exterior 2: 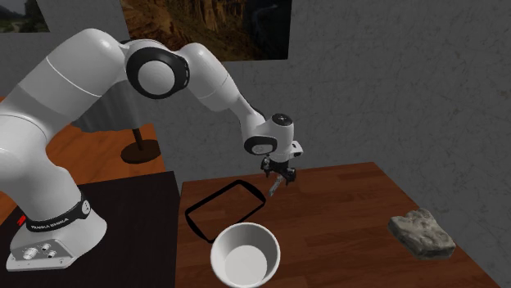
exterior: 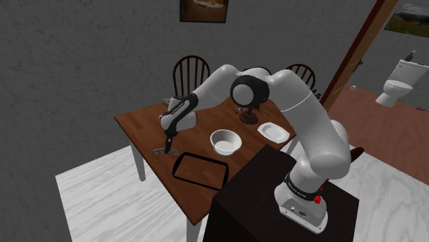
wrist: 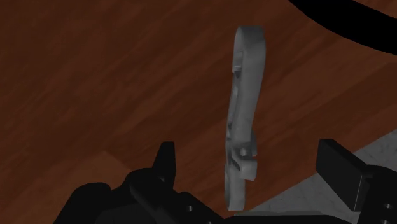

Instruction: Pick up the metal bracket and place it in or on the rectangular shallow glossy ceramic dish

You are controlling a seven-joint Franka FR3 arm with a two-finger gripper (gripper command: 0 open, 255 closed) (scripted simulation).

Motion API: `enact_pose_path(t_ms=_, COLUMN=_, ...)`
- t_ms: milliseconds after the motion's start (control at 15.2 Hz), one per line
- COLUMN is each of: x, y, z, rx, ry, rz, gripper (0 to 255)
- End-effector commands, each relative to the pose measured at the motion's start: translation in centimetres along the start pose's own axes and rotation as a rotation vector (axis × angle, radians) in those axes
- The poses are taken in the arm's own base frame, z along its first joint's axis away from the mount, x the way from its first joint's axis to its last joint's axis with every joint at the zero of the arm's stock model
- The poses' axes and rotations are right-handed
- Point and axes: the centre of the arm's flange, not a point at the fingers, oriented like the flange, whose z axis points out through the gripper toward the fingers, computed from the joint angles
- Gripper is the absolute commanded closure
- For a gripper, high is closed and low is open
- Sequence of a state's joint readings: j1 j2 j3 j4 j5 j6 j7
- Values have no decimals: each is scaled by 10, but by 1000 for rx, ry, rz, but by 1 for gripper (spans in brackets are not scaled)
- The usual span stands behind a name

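The wooden table carries everything. Its long edge on the shoulder view's left runs free, with pale floor beyond it. The corner at that view's far left is bare wood, and so is the strip between the gripper and the dish.

The white arm rises from the dark stand at the table's near corner. It bends at a high elbow, then stretches out low over the table toward that long edge, with the wrist turned down.

A black-rimmed rectangular dish lies near the same edge, between the gripper and the stand. A white bowl stands near the table's middle, just beside the dish. A grey rock sits by the edge on the second exterior view's right, well apart from both. A small white dish rests near the edge on the shoulder view's right.

The gripper hangs just inside the long edge, its fingers spread wide. The grey bracket runs lengthwise between them and touches neither. One end points toward the dish's rim, and the other reaches the table's edge in the wrist view. Whether it lies flat on the wood I cannot tell.
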State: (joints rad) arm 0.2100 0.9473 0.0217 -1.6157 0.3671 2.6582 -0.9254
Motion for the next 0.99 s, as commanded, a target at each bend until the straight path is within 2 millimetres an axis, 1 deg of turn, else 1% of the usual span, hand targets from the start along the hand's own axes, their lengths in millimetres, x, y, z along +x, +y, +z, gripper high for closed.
enact_pose_path(t_ms=0, x=0, y=0, z=11, rx=1, ry=0, rz=0, gripper=0)
enact_pose_path(t_ms=132, x=0, y=0, z=25, rx=1, ry=0, rz=0, gripper=0)
enact_pose_path(t_ms=660, x=0, y=0, z=25, rx=1, ry=0, rz=0, gripper=0)
enact_pose_path(t_ms=726, x=0, y=0, z=25, rx=1, ry=0, rz=0, gripper=255)
enact_pose_path(t_ms=924, x=0, y=0, z=25, rx=1, ry=0, rz=0, gripper=255)
